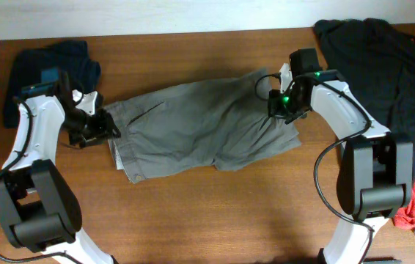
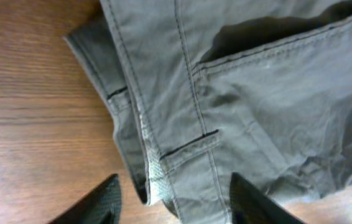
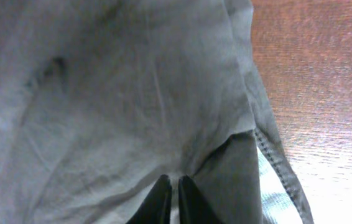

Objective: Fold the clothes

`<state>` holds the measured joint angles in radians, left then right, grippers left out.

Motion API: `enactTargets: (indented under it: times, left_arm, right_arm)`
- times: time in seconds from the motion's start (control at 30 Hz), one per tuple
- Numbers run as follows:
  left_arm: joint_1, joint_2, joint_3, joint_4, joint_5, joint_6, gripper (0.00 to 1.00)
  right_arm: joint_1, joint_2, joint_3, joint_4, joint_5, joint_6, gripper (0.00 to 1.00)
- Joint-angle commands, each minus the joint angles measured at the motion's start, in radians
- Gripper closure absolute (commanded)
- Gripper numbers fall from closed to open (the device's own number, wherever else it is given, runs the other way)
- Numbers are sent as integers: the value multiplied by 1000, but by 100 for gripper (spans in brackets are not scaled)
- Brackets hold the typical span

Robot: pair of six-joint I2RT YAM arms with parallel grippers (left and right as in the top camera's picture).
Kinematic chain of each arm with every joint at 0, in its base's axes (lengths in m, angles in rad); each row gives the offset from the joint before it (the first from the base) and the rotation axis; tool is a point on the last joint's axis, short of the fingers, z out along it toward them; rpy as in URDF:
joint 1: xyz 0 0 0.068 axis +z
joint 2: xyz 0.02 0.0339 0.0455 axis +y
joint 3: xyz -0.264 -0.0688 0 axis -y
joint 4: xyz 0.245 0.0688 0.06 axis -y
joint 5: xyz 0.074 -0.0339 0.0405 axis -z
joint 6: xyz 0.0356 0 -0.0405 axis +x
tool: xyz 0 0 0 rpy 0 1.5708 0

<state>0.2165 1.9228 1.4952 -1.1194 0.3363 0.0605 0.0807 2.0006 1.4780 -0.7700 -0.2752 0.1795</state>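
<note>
We see the grey-olive shorts (image 1: pixel 200 128) spread mid-table (image 1: pixel 215 213), one claw at each end.
Our left claw (image 2: pixel 175 202) stands wide over the waistband edge, near a belt loop. Our right claw (image 3: pixel 175 200) is nearly shut above the cloth of a leg. The table in front is bare wood. A dark blue garment (image 1: pixel 50 70) and a black pile (image 1: pixel 383 66) lie beyond either end.

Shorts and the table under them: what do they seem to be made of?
The shorts look like matte woven cotton or similar: soft creases, stitched seams, belt loops. The table looks like wood or wood-look laminate: brown grain lines, a slight sheen; which one I cannot tell.
</note>
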Motion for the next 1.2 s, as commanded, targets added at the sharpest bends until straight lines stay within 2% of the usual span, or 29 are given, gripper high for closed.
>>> enactTargets:
  times: [0.0, 0.13, 0.23, 0.43, 0.8, 1.03, 1.17]
  left_arm:
    - [3, 9, -33, 29, 51, 12, 38]
    - [3, 9, -46, 57, 49, -12, 35]
    - [3, 9, -52, 73, 26, -15, 34]
    - [3, 24, -86, 127, -37, -15, 31]
    - [2, 147, -94, 183, -37, -14, 29]
    - [-8, 193, -94, 192, 35, -14, 31]
    - [-26, 233, -96, 192, 65, -14, 46]
  right_arm:
    - [-3, 4, -21, 10, -2, -16, 83]
    - [-3, 4, -33, 22, -2, -15, 73]
    - [-3, 4, -39, 24, -2, -15, 71]
    - [-3, 4, -40, 23, -2, -15, 67]
    - [-3, 4, -40, 15, -2, -15, 67]
    - [-3, 4, -40, 16, -2, -14, 67]
    - [-3, 4, -40, 15, -2, -15, 67]
